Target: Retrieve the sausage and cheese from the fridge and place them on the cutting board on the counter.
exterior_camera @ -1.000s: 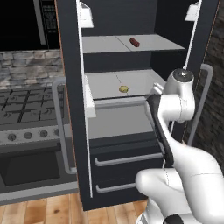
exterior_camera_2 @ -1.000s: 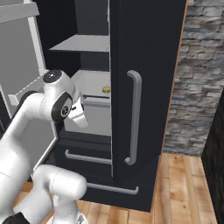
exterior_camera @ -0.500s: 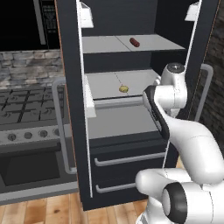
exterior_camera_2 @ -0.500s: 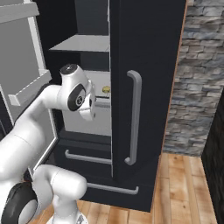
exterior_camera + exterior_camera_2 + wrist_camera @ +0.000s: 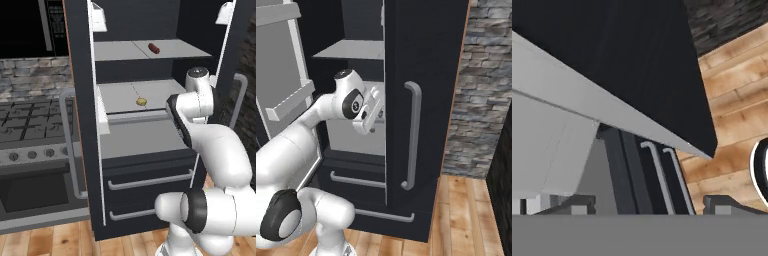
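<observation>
Sausage (image 5: 154,48) lies on the upper shelf (image 5: 150,50) of the open fridge (image 5: 150,125), toward the back and a little right of centre, a short dark red piece with nothing beside it. Cheese (image 5: 141,101) sits one shelf lower, a small pale yellow lump near the middle of that shelf (image 5: 135,97). Neither has been touched yet.

In the right base view the end effector (image 5: 370,114) hangs just inside the fridge opening, at about the height of the cheese shelf, tilted downward. In the hand view its two dark fingertips (image 5: 574,204) stand well apart with nothing between them, and past them are the drawer handles (image 5: 662,170) and the wooden floor (image 5: 737,100), so it grips nothing.

The step in hand looks like pushing the right door wider open. For the reach after it, the wrist should level out so the camera looks along a shelf rather than down at the drawers. The cheese is the nearer target: come in above the shelf, keep clear of the partly open right door's edge (image 5: 387,125), and lower the fingers to either side of the lump before closing. It is small and roundish, so a centred grip low on it should keep it from squirting out.
</observation>
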Controlling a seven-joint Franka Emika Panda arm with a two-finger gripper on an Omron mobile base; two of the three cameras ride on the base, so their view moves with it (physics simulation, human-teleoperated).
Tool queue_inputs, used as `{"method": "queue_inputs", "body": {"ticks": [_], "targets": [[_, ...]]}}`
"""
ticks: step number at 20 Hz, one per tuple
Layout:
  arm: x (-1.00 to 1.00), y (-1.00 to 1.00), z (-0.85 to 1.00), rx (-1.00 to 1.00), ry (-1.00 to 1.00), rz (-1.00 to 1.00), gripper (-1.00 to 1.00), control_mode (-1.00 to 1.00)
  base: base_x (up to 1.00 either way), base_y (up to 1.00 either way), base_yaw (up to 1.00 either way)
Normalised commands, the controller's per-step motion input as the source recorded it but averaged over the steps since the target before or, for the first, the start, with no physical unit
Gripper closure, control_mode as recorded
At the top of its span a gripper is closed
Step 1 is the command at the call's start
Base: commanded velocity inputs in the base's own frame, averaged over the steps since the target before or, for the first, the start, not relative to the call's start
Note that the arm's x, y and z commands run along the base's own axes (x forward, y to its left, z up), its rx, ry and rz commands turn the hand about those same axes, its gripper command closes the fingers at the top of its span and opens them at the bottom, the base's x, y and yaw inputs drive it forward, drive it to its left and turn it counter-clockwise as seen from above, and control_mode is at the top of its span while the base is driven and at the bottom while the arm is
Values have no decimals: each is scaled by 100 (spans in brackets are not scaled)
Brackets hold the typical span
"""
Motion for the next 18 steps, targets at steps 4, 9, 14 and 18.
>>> {"method": "queue_inputs", "body": {"ticks": [4, 9, 14, 18], "targets": [[-17, -84, 0, 8, 0, -8, -100, -100, 0, 0, 0], [-28, -86, 0, 7, -1, -2, -100, -100, 0, 0, 0], [-28, -79, 0, 3, 0, -2, -100, -100, 0, 0, 0], [-19, -32, 0, 0, -3, 8, -100, -100, 0, 0, 0]]}}
